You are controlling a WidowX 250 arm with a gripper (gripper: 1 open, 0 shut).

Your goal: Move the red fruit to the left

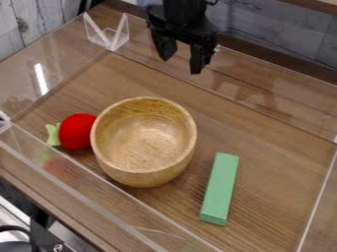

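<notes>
Sitting at the left middle of the frame: the red fruit, small and round, with a light green leaf bit poking out on its left side. Touching, or just about touching, the left wall of the wooden bowl, which is much bigger and has nothing inside. Lying flat to the lower right of the bowl, a bit apart from it: a long green block. All resting on a brown wooden table with clear plastic walls around it. Hanging up at the top middle, well apart from the fruit: the black gripper, pointing down, fingers spread wide, holding nothing.
</notes>
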